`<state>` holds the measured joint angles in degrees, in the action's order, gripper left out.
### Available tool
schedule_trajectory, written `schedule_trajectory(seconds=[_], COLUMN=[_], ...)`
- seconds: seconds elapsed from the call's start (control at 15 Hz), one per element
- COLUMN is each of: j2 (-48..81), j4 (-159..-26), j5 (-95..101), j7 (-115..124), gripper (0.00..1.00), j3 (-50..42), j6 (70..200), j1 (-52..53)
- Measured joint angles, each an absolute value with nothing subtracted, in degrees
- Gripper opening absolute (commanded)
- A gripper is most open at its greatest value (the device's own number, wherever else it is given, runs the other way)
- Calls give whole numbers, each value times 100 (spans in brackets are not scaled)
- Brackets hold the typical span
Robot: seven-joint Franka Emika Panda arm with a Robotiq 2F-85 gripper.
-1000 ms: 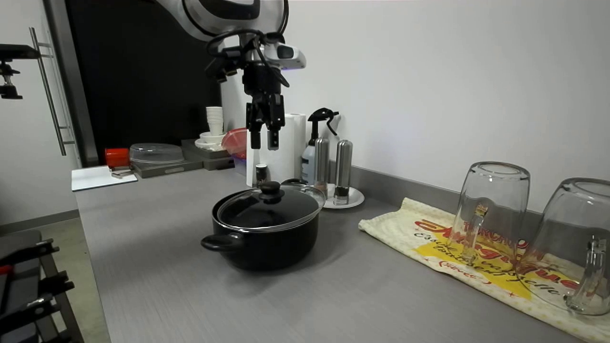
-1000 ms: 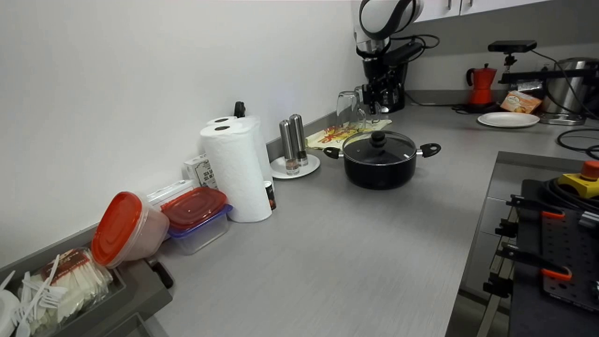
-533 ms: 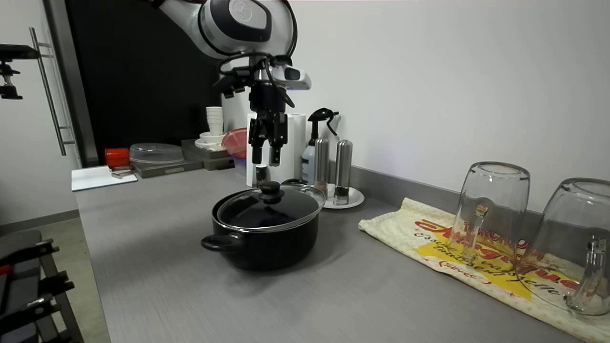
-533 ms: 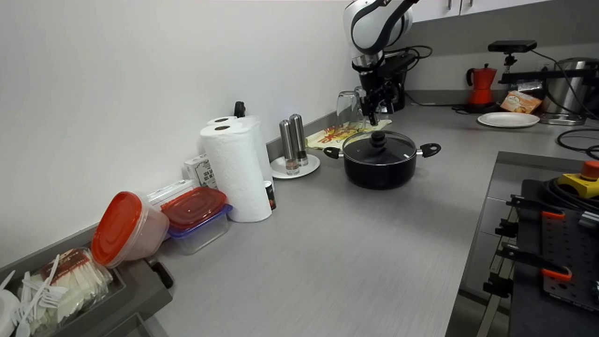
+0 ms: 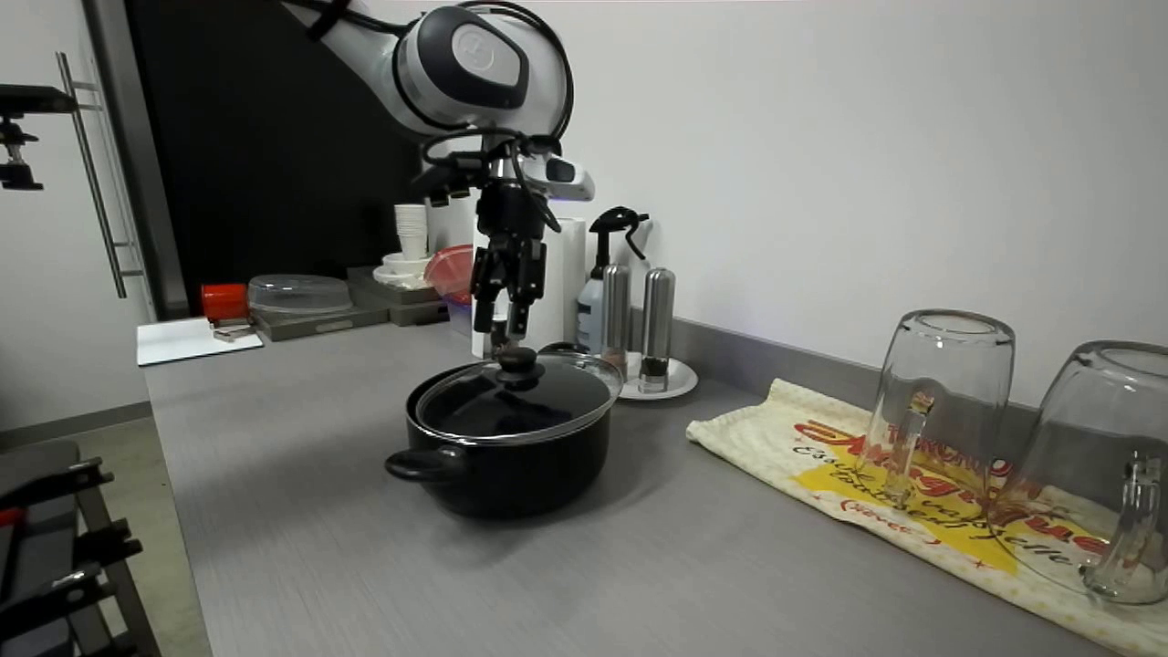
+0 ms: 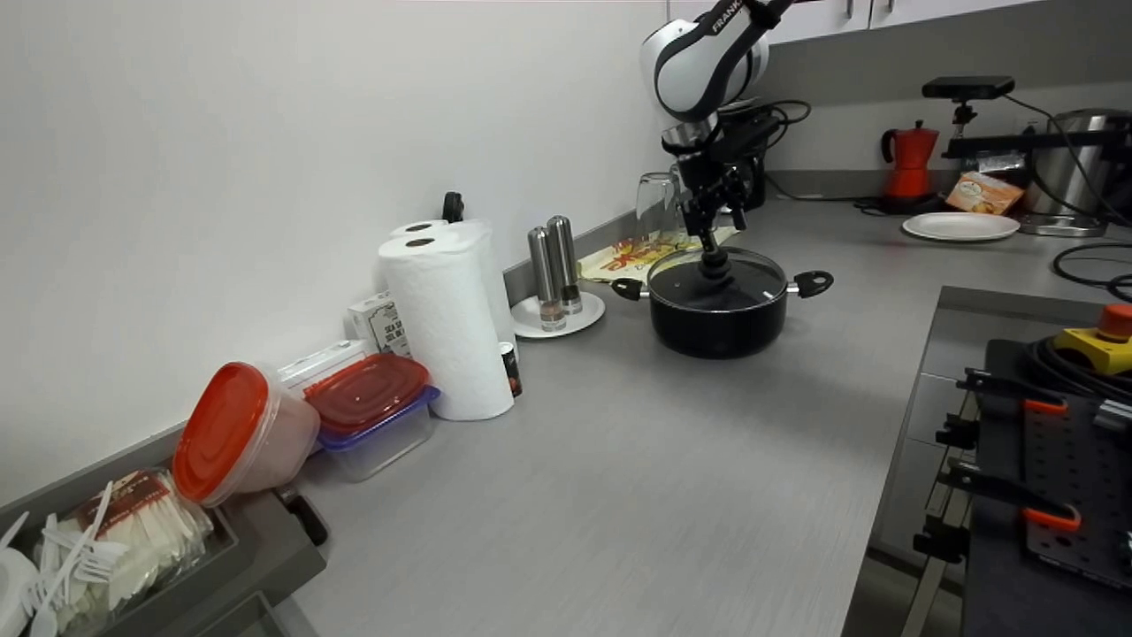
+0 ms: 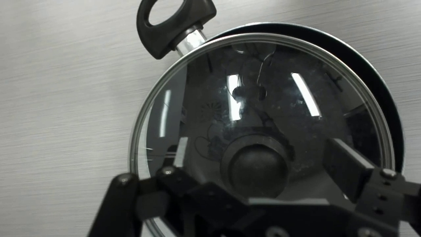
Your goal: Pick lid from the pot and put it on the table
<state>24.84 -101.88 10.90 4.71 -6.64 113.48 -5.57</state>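
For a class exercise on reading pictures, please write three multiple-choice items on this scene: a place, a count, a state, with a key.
1. Where is the lid relative to the pot?
A. Under it. B. On it. C. Beside it.

2. How many glass mugs stand on the printed cloth?
A. One. B. Three. C. Two.

3. How is the gripper?
A. Open. B. Shut on a mug. C. Shut, holding nothing.

1 B: in the wrist view it covers most of the opening.
2 C: an exterior view shows two, upside down.
3 A: its jaws stand apart in the wrist view.
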Motion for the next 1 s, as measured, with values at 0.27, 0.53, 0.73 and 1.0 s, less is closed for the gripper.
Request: schedule_trajectory(seconds=[0.27,0.53,0.73,1.0], j2=[2501,2573,2655,2834], j4=[-10034,-9898,-9858,-9848], j5=[1055,1055,1034,1010], j7=[471,471,471,471], gripper=[100,100,100,100], j3=[-624,-624,-624,-625], j6=[11255,11261,11261,11261], j1=[-534,-541,-567,-592])
